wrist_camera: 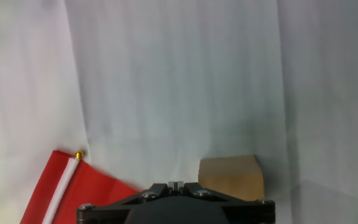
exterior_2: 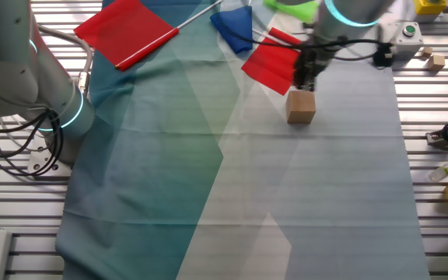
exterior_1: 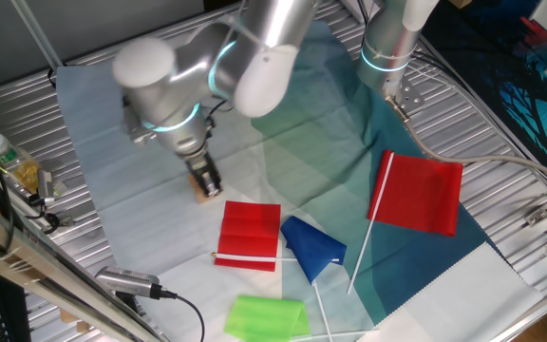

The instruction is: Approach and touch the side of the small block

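The small tan block (exterior_2: 301, 107) sits on the pale cloth. In one fixed view only its edge (exterior_1: 207, 199) shows beneath the fingers. In the hand view the small block (wrist_camera: 232, 177) lies just right of the fingertips. My gripper (exterior_2: 306, 78) is shut and empty, with its tips at about the height of the block's top or higher, close by it; contact cannot be told. It also shows in both fixed views (exterior_1: 204, 179) and, with fingers pressed together, in the hand view (wrist_camera: 176, 185).
A folded red flag (exterior_1: 250, 235) lies close by, and shows in the hand view (wrist_camera: 67, 193). A blue flag (exterior_1: 311, 244), a green flag (exterior_1: 266, 316) and a larger red flag (exterior_1: 421, 193) lie further off. A second arm (exterior_1: 392, 43) stands at the cloth's edge.
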`<state>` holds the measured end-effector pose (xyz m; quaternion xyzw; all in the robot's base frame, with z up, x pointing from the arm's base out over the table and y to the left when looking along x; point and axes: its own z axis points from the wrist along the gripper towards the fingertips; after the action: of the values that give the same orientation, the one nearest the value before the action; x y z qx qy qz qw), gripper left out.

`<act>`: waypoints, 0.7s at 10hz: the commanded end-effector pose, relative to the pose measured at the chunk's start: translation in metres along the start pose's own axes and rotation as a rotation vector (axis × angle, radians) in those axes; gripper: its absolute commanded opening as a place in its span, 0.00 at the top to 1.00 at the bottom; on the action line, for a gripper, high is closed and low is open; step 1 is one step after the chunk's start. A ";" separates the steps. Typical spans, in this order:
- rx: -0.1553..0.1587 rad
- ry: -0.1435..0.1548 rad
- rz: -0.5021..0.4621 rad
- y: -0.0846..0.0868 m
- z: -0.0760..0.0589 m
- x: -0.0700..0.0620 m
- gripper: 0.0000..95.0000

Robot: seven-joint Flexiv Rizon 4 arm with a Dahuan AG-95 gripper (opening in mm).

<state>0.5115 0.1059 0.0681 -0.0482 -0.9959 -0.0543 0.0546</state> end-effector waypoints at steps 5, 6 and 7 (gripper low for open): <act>-0.008 -0.016 -0.035 -0.022 0.013 0.029 1.00; -0.010 -0.020 -0.038 -0.024 0.014 0.031 1.00; -0.009 -0.023 -0.037 -0.026 0.015 0.032 1.00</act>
<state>0.4745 0.0842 0.0553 -0.0308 -0.9969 -0.0593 0.0406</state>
